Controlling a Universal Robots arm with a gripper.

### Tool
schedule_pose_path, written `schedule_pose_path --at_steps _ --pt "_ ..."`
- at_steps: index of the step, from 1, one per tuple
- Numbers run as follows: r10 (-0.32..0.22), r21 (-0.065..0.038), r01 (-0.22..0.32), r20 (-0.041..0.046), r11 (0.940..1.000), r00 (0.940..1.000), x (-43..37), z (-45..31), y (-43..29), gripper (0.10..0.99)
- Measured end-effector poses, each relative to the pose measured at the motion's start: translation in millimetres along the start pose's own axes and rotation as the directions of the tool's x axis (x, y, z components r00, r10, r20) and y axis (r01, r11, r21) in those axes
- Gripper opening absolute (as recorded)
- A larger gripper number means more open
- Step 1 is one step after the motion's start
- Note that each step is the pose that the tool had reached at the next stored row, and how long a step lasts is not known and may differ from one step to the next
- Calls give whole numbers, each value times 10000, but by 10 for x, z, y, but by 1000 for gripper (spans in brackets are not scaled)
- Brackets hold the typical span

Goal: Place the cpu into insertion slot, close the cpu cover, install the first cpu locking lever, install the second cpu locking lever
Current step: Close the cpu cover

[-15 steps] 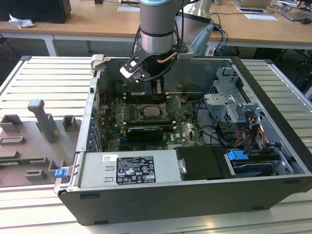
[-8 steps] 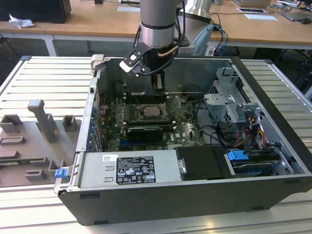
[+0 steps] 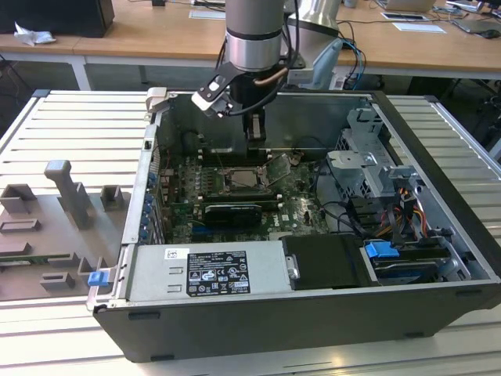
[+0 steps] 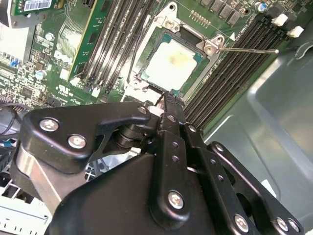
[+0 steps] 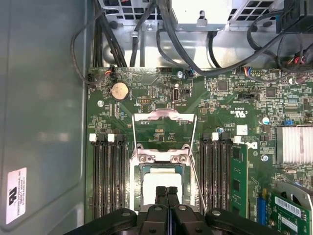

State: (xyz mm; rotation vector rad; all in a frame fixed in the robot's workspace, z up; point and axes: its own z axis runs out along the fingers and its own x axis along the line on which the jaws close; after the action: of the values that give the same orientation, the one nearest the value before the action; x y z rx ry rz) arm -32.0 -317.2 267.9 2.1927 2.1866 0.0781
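The cpu (image 5: pixel 157 177) lies flat in the insertion slot (image 5: pixel 138 169), its pale metal top facing up; in the second wrist view the cpu (image 4: pixel 172 64) sits inside the slot's silvery rim (image 4: pixel 209 47). The cpu cover (image 5: pixel 164 116) is swung open and stands tilted up over the green board beyond the slot. A thin locking lever (image 5: pixel 196 169) stands free beside the slot, also seen as a lever rod (image 4: pixel 247 50). My gripper (image 5: pixel 167 192) hangs just over the cpu's near edge, fingers pressed together with nothing between them. In the exterior view the gripper (image 3: pixel 255 138) is above the slot (image 3: pixel 249 179).
Black memory slots (image 5: pixel 110 176) flank the socket on both sides. The grey case wall (image 5: pixel 44 122) runs close by. Cables (image 5: pixel 146 29) hang at the board's far end. A heatsink (image 5: pixel 295 143) and green cards (image 5: pixel 288 208) stand to one side. A drive cage (image 3: pixel 368 157) fills the exterior view's right.
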Motion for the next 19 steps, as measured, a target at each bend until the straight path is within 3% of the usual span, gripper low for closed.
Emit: schedule_pose_path --at_steps 8,13,19 --pt "0 0 0 0 10000 10000 1 -127 9 106" --pt "0 0 0 0 10000 10000 2 -273 19 106" --pt "0 0 0 0 10000 10000 3 -268 101 106"
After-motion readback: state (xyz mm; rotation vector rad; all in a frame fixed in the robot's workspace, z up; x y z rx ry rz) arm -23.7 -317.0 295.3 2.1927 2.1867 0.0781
